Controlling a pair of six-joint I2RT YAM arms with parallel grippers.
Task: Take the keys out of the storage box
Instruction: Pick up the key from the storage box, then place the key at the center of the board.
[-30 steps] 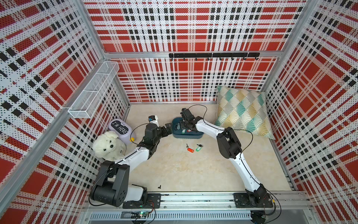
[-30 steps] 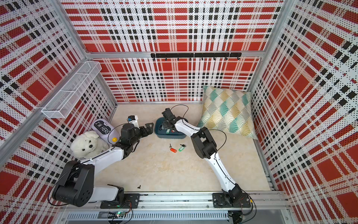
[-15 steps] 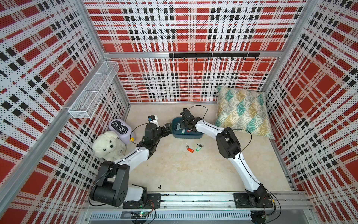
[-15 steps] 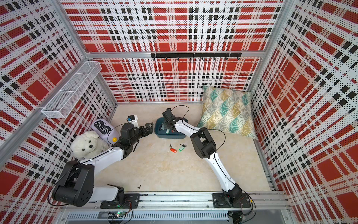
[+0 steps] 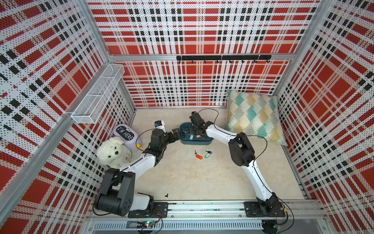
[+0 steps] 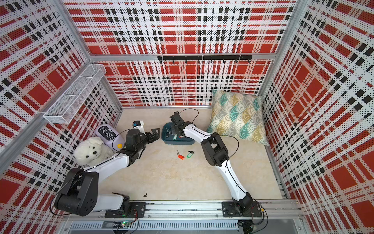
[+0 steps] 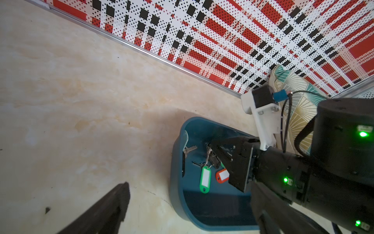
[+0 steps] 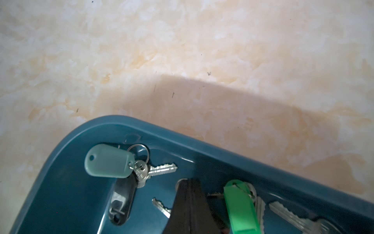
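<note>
Inside, the right gripper (image 8: 188,184) has its dark flat fingers pressed together low in the storage box (image 5: 195,142), a smooth teal plastic tub with rounded corners; whether they pinch anything I cannot tell. Most of the keys (image 8: 159,169), toothed silver metal ringed to glossy oblong tags, lie in it. A red-tagged key (image 5: 199,156) and a green-tagged key (image 5: 206,155) rest on the marbled beige floor (image 5: 192,178) near its front wall. The left gripper (image 5: 175,134) stands spread wide beside the box's end.

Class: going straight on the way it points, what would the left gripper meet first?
Probably the storage box: the left gripper points at its end wall, close by; height unclear.
</note>
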